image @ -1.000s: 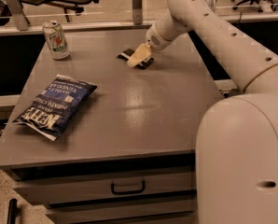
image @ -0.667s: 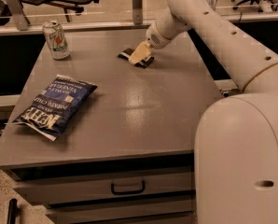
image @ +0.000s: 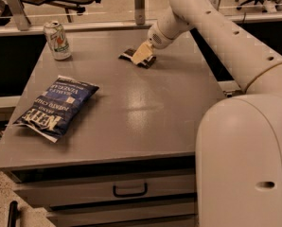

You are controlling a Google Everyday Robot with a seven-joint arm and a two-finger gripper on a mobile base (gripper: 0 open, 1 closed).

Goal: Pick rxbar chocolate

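Observation:
The rxbar chocolate (image: 130,56) is a small flat dark bar lying on the grey table (image: 131,108) toward its far middle. My gripper (image: 142,55) is down on top of the bar and covers its middle, so only the dark ends show on either side. The white arm reaches in from the right and down to it.
A green-and-white drink can (image: 57,40) stands at the table's far left corner. A large blue chip bag (image: 56,107) lies flat at the left front. The robot's white body (image: 245,160) fills the right front. A drawer with a handle (image: 129,190) sits under the tabletop.

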